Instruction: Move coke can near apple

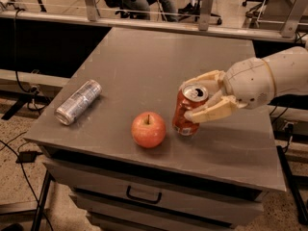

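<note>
While my gripper [192, 100] reaches in from the right edge of the table [159, 57], its two cream fingers [211, 111] sit closed around the coke can [182, 120], one behind the silver top and one across the front of the red body, so the can fills the gap between them. The can leans a little, its top tipped toward my arm [269, 78], and I cannot tell whether its base rests on the grey surface or hangs just above it. It stands in the front half of the table, right of the middle and set back somewhat from the front edge. Just beside it on the left is the apple [148, 129], round and red-orange with its small stem upward; the two are close but apart, with a thin strip of tabletop showing between them, and the apple lies slightly nearer the front edge than the can. Well apart from both, toward the front left corner, a silver can [78, 101] lies on its side, slanting from that corner toward the table's middle. Below the front edge a drawer shows a dark handle [143, 195].
</note>
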`<move>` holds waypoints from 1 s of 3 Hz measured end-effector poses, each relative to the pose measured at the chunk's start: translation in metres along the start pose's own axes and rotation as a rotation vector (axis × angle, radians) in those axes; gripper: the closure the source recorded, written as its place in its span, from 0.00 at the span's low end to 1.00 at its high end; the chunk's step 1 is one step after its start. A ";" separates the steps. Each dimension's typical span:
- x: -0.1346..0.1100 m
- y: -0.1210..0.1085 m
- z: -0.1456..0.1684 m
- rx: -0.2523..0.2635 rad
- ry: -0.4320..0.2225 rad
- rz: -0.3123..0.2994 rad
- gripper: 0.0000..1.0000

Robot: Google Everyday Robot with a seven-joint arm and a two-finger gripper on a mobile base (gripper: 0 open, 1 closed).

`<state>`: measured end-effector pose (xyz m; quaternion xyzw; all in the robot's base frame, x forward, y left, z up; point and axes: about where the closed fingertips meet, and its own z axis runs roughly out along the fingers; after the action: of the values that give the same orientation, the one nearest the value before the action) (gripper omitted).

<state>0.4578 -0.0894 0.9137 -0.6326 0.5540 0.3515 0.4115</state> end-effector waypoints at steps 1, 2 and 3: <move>0.009 0.004 0.007 -0.050 -0.006 0.009 0.85; 0.015 0.007 0.014 -0.094 -0.013 0.012 0.62; 0.014 0.007 0.016 -0.098 -0.013 0.010 0.38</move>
<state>0.4528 -0.0811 0.8936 -0.6466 0.5368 0.3845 0.3820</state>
